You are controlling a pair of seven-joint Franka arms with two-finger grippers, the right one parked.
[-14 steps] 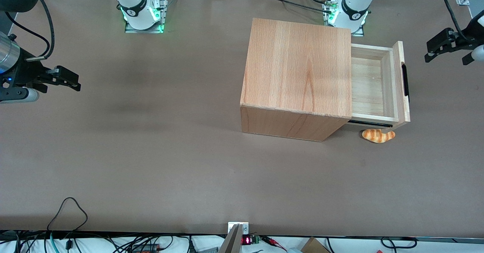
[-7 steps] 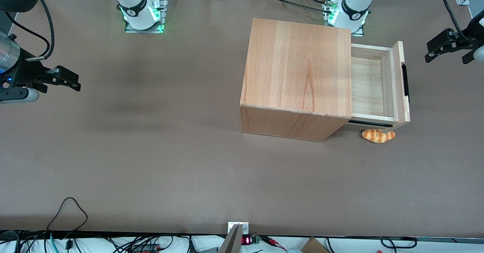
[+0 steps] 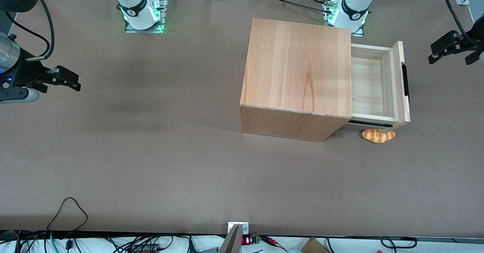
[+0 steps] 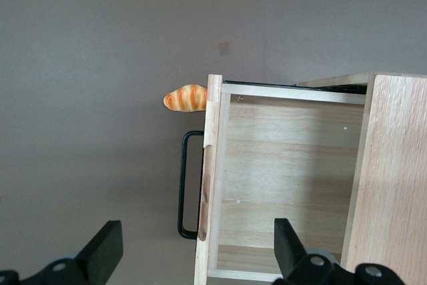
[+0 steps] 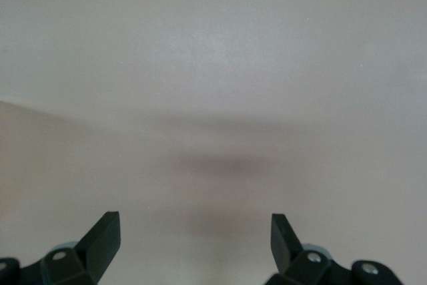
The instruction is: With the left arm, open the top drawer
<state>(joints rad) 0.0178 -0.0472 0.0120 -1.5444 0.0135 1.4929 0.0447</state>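
The top drawer (image 3: 368, 84) stands pulled out of the beech cabinet (image 3: 298, 67), and its pale plank floor shows bare. The front panel bears a black bar handle (image 3: 405, 80). The left arm's gripper (image 3: 432, 53) hangs open and empty in front of the drawer's front panel, well apart from the handle, toward the working arm's end of the table. In the left wrist view the gripper (image 4: 197, 248) is spread wide, with the drawer (image 4: 287, 165) and its handle (image 4: 181, 185) below it.
A small toy croissant (image 3: 378, 135) lies on the brown table (image 3: 170, 151) just nearer the front camera than the drawer's front corner; it also shows in the left wrist view (image 4: 187, 98). Cables run along the table's near edge.
The left arm's gripper has drawn back a little from the drawer front, toward the working arm's end of the table. The drawer has not moved.
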